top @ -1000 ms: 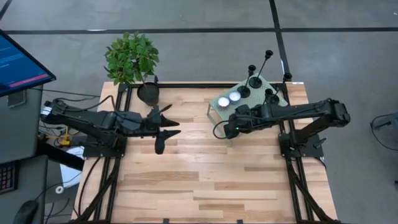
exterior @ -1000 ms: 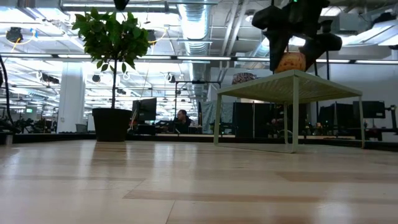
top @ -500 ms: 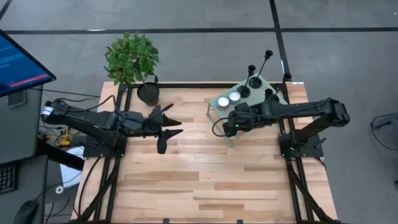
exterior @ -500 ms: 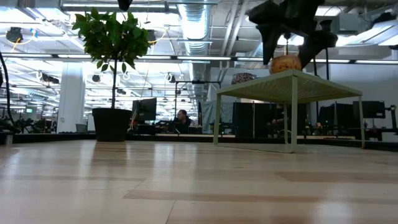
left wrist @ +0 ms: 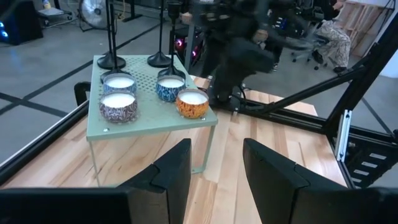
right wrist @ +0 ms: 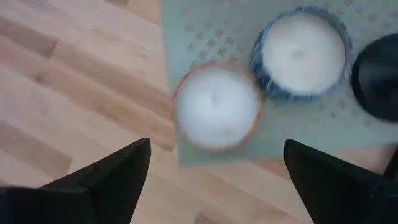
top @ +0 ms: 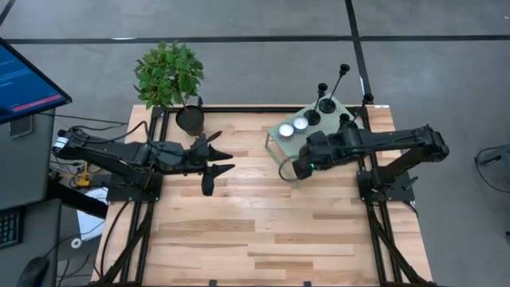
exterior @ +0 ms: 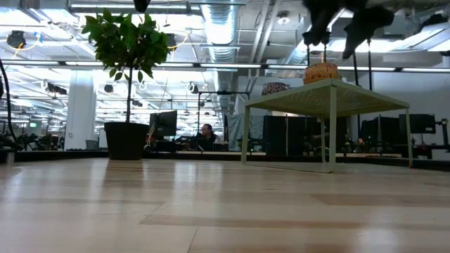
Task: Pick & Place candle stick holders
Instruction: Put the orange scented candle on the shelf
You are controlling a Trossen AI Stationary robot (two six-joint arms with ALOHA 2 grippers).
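Candle stick holders (top: 327,102) stand on the small pale-green perforated stand (top: 280,142) at the far right of the wooden table (top: 263,231), grouped on its back half; a tall-stemmed one (top: 341,80) leans out past the far edge. In the left wrist view four black disc bases (left wrist: 112,61) sit behind the candles. Four round candles share the stand: an orange-sided one (left wrist: 191,103) at the front corner, a blue-patterned one (left wrist: 170,88) beside it, two more (left wrist: 119,107) alongside. Right gripper (top: 301,166) hovers just above the stand's front corner, over the orange candle (right wrist: 216,106), fingers (right wrist: 118,171) spread wide, holding nothing. Left gripper (top: 209,159) sits mid-table left, well apart from the stand, pointed toward it; fingers (left wrist: 173,171) partly apart, nothing between them. Potted plant (top: 169,76) stands at the table's far-left corner. Low view shows the stand's legs (exterior: 330,126) on the table and a person (exterior: 204,132) seated far back in the room.
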